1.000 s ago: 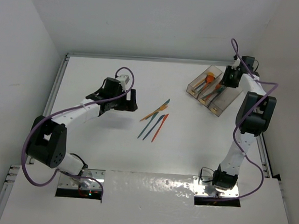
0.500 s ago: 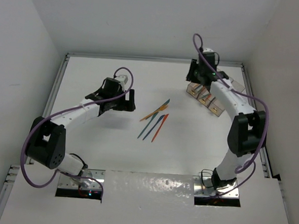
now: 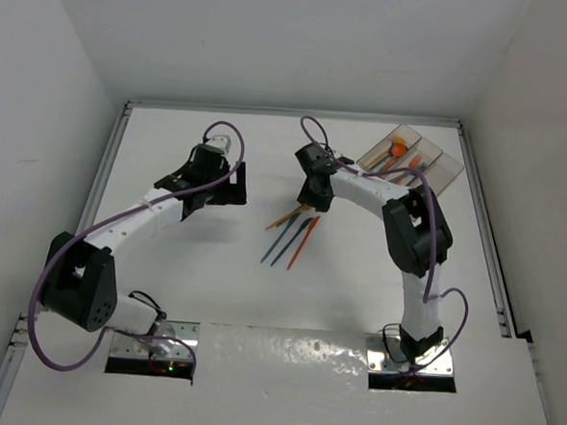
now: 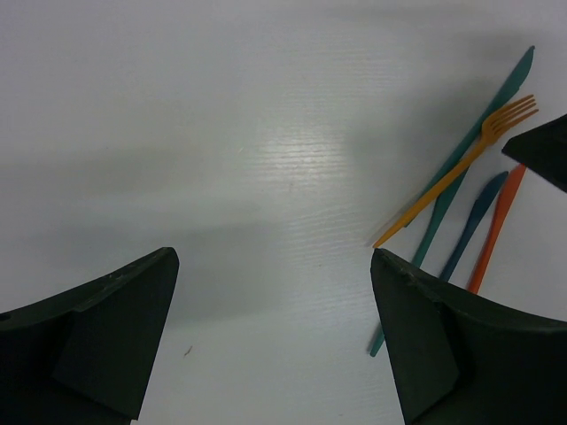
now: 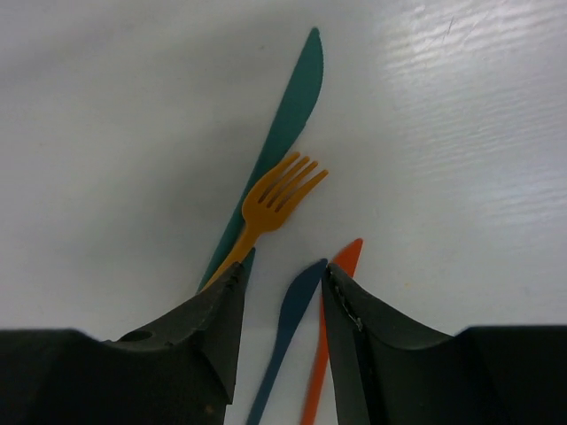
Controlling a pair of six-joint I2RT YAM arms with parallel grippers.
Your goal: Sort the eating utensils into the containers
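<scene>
Five utensils lie together mid-table: two teal knives (image 5: 285, 128), an orange fork (image 3: 290, 216) (image 5: 273, 200), a blue knife (image 3: 290, 242) (image 5: 289, 323) and a red knife (image 3: 304, 242) (image 5: 330, 345). My right gripper (image 3: 312, 199) (image 5: 283, 268) hovers over their far ends, open and empty, with the blue knife's tip between its fingers. My left gripper (image 3: 241, 184) (image 4: 273, 257) is wide open and empty over bare table left of the pile. The same utensils show in the left wrist view (image 4: 461, 168). The containers (image 3: 447, 166) stand at the back right and hold several utensils.
An orange spoon (image 3: 398, 142) lies in one bin. The right arm (image 3: 413, 225) stretches from its base across to the pile, in front of the tray's near end. The table's raised edges (image 3: 114, 154) run along the left, back and right.
My right gripper has swung from over the containers leftward to just above the utensil pile. My left gripper has shifted slightly back and left. The utensils have not moved.
</scene>
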